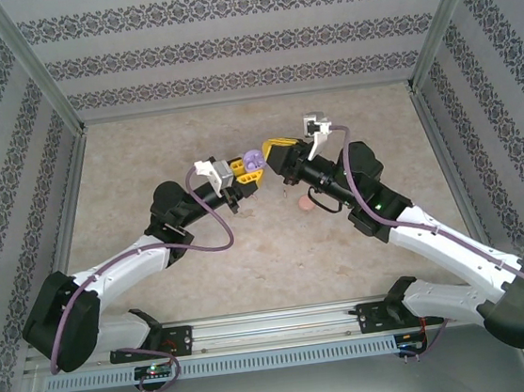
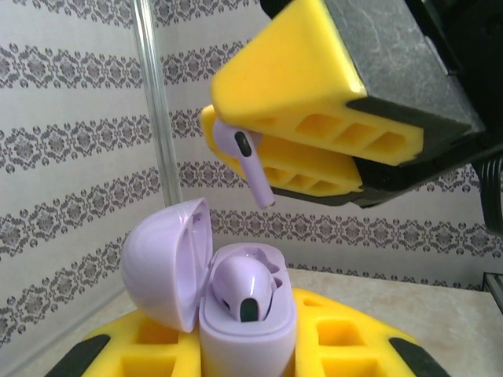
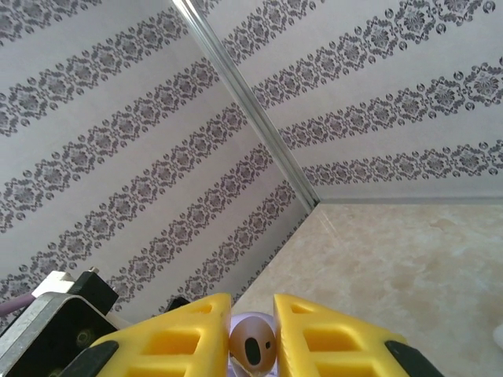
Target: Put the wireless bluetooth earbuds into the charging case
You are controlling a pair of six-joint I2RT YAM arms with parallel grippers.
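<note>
My left gripper [image 2: 245, 355] is shut on an open purple charging case [image 2: 250, 338], which stands upright with its lid [image 2: 167, 263] swung to the left. One purple earbud [image 2: 245, 289] sits in the case's near slot. Just above the case, my right gripper [image 2: 275, 149] is shut on a second purple earbud [image 2: 250, 161], whose stem points down and hangs clear of the case. In the right wrist view that earbud [image 3: 253, 345] is pinched between the yellow fingers [image 3: 185, 338]. From above, the two grippers [image 1: 240, 170] [image 1: 274, 147] meet over the middle of the table, the case [image 1: 253, 164] between them.
A small pink object [image 1: 307, 204] lies on the beige table [image 1: 190, 147] just below the right gripper. Patterned walls and metal posts [image 1: 40, 79] close in the back and sides.
</note>
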